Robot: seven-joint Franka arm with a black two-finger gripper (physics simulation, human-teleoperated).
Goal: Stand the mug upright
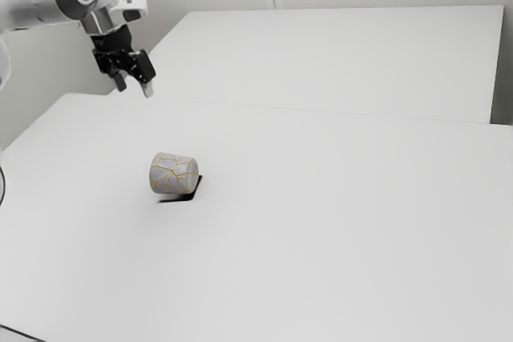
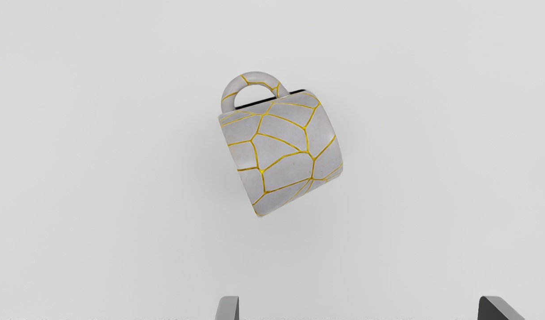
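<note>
Grey, gold-veined mug (image 2: 286,151) (on its side) | below jaws, well apart | jaws wide open, empty

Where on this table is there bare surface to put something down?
The widest bare stretch of the table runs from the mug toward the exterior view's right; another lies between the mug and the back seam. It is tightest right at the mug, with its handle and a dark patch beside it, and under the gripper.
</note>
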